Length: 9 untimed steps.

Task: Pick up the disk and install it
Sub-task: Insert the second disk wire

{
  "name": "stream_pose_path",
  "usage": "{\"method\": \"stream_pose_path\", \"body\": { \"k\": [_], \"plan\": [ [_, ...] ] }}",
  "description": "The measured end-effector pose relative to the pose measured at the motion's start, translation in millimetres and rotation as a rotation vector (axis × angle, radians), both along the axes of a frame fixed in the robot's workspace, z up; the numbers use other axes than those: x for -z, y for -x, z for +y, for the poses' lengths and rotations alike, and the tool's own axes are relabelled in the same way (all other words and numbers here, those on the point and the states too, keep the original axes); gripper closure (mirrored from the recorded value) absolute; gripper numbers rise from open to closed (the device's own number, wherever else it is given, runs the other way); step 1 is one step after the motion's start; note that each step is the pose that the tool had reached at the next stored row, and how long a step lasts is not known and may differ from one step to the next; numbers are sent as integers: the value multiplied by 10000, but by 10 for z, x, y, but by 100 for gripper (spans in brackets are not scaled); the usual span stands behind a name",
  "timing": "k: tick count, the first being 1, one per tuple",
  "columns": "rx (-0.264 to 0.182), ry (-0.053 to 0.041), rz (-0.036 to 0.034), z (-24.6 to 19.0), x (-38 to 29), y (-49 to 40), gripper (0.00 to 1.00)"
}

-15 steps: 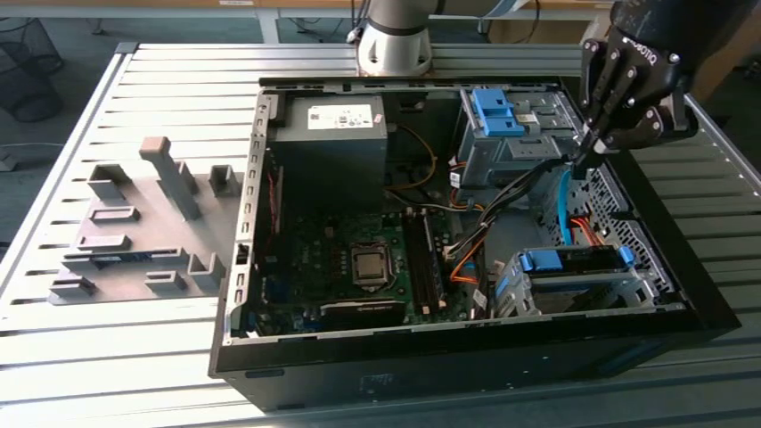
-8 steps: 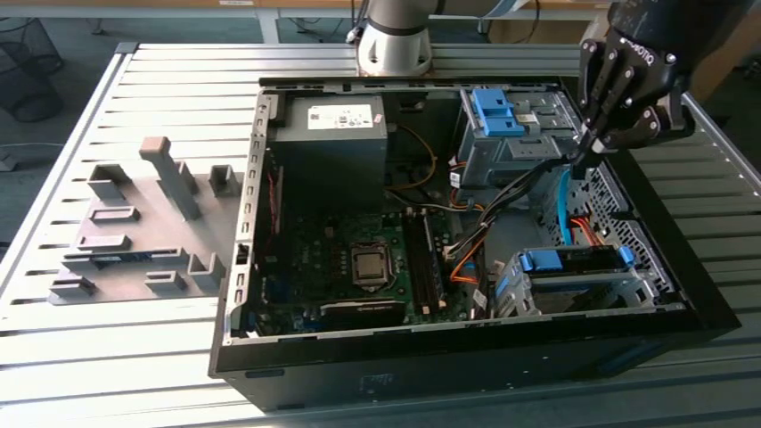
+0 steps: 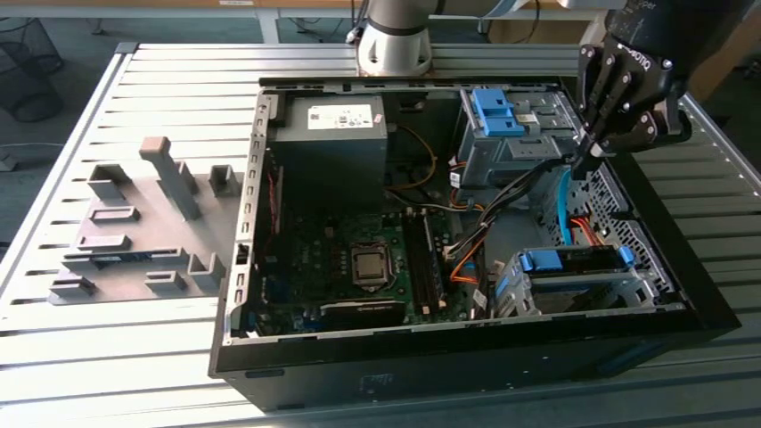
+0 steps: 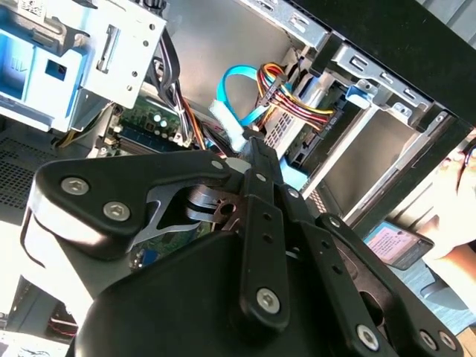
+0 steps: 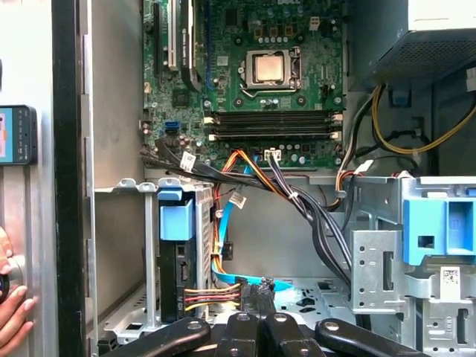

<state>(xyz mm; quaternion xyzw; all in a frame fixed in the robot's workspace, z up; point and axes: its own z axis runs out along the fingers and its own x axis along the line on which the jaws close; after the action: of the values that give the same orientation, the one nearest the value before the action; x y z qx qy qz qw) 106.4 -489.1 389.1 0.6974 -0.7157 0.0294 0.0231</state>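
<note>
A grey slatted metal table carries an open computer case, which lies on its side. Well apart from the gripper, toward the exterior view's left, a grey plate with small blocks rests on the table.

The gripper hangs inside the case, close to its wall on the exterior view's right. In both wrist views its two fingers appear pressed together at the tips. A light blue cable curves just beside the tips; I cannot tell whether the tips touch it or pinch it.

The disk is not in the gripper. It sits in its blue frame inside a metal cage, in the corner of the case lower than the gripper in the exterior view and apart from it. Its long axis runs from the exterior view's left to right, along the near case wall. In the first wrist view the blue end of the frame points toward the green board.

A second blue bracket stands in the upper cage beside the gripper. The dark grey box is farther away. Outside the case, the first wrist view shows a person's hand and a small flat device.
</note>
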Motion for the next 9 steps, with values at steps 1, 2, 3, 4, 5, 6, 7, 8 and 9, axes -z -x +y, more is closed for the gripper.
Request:
{"method": "stream_pose_path", "body": {
  "k": [1,2,3,4,5,6,7,8,9],
  "plan": [
    [0,1,-2,0,0,0,89],
    [0,5,-6,0,0,0,89],
    [0,5,-8,0,1,0,89],
    [0,6,-8,-1,0,0,89],
    [0,5,-8,-1,-4,0,89],
    [0,6,-9,0,-18,2,89],
    [1,5,-9,0,-31,3,89],
    [0,5,-9,0,-43,3,89],
    [0,3,-9,0,-47,3,89]
  ]
}}
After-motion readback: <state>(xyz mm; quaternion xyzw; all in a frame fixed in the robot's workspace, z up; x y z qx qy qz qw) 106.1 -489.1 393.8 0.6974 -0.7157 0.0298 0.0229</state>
